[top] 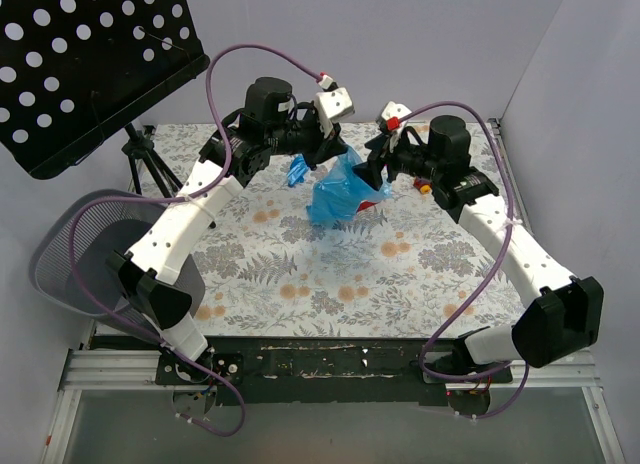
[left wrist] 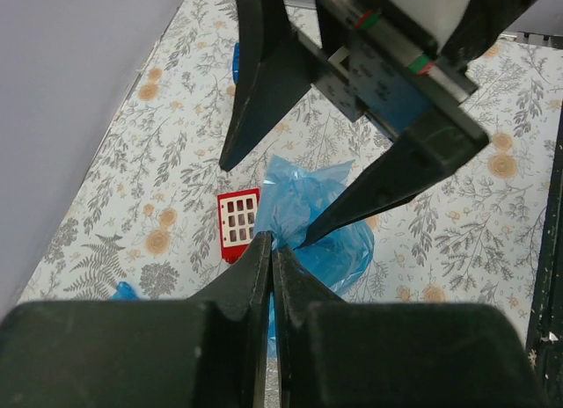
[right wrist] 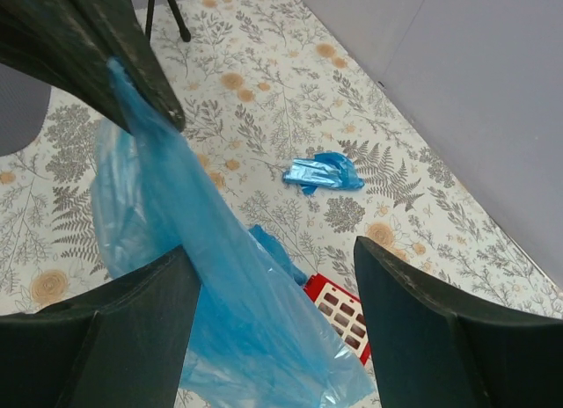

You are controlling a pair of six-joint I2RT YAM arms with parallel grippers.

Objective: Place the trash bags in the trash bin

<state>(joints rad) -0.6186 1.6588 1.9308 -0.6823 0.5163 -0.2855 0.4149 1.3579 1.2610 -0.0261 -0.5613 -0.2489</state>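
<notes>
Top view: the left gripper (top: 324, 154) sits just above the centre of the frame, clenched on the top of the blue trash bag (top: 340, 192). The bag hangs down from it toward the floral counter (top: 300, 274). The right gripper (top: 376, 170) is right beside the bag on its right side. A small blue scrap of film (top: 297, 170) lies just left of the bag. The wire-mesh trash bin (top: 60, 254) stands at the left edge of the frame, well apart from the bag and partly behind the left arm. A black perforated music stand (top: 90, 64) fills the upper left corner.

Left wrist view: the left gripper's two fingers meet at the bottom centre of the frame, pinching a fold of the bag between their tips. The right gripper's dark fingers reach down from the top, spread apart on either side of the bag. A red toy block (left wrist: 237, 225) lies on the counter just left of the bag.

Right wrist view: the right gripper is released, its fingers wide at the bottom of the frame. The bag drapes between them from the left gripper's tips in the upper left. The block shows just beyond the bag, and the scrap lies at mid-frame.
</notes>
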